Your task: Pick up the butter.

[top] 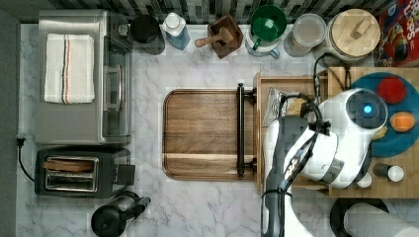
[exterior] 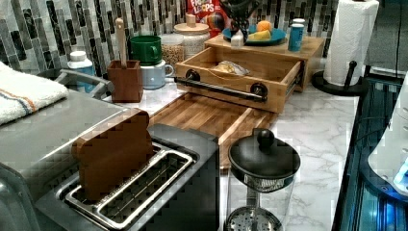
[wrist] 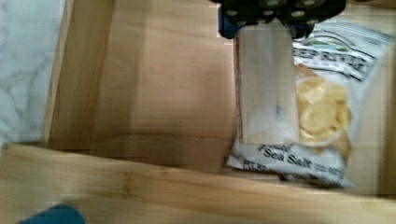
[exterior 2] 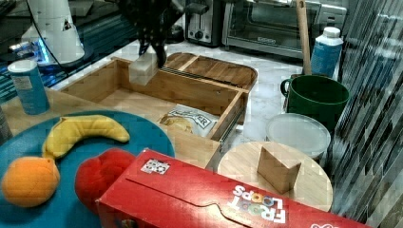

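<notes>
The butter (exterior 2: 143,70) is being held in the gripper (exterior 2: 151,47), whose fingers are being pressed against its upper end, and it is being carried clear above the open wooden drawer (exterior 2: 100,81), as seen in the right view. In the wrist view, the butter (wrist: 267,84) is being shown as a pale cream stick hanging from the dark gripper (wrist: 264,25), with the chips bag (wrist: 322,102) lying partly behind it on the drawer floor (wrist: 163,84). In the right view the bag (exterior 2: 186,120) is being seen in the drawer's corner near the green mug (exterior 2: 315,98). In the top view the arm (top: 316,143) is being extended over the drawer (top: 276,81), and the bag (top: 279,104) is being partly covered by it. A wooden tray (top: 202,133) is being seen near the drawer's handle (top: 240,129), at the top view's left of the drawer. On the blue plate (exterior 2: 142,130) in the right view, a banana (exterior 2: 83,132), an orange fruit (exterior 2: 28,180) and a red fruit (exterior 2: 102,176) are being kept, and a cereal box (exterior 2: 209,197) is lying just in front of them. In the left view a toaster (exterior: 159,187) is being shown in the foreground, holding a brown slice (exterior: 113,154), with a glass press (exterior: 262,173) beside it at the left view's right.
</notes>
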{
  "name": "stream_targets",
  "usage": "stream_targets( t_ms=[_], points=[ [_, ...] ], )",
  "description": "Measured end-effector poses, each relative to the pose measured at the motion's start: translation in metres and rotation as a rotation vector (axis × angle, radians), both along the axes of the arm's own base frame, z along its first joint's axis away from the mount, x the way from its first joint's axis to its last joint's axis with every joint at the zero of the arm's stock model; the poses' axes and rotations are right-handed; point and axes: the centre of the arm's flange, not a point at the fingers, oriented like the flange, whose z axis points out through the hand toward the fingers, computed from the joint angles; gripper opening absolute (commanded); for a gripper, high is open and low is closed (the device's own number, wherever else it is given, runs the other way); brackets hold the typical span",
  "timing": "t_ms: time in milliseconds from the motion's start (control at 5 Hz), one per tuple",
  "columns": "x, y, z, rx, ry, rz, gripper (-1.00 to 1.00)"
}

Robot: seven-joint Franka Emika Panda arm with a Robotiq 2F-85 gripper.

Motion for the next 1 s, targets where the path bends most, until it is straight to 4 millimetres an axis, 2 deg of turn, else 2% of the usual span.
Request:
stream_targets(
  t_ms=[200, 400, 600, 1000],
  points=[
    [0.019, 0.009, 0.030, -0.046, -0.064, -0.171, -1.00],
    [0.035, 0.035, 0.046, -0.054, -0.091, -0.315, -1.00],
    [0.046, 0.075, 0.054, -0.047, -0.075, -0.339, -1.00],
    [0.053, 0.168, 0.059, -0.023, 0.009, -0.270, -1.00]
  ],
)
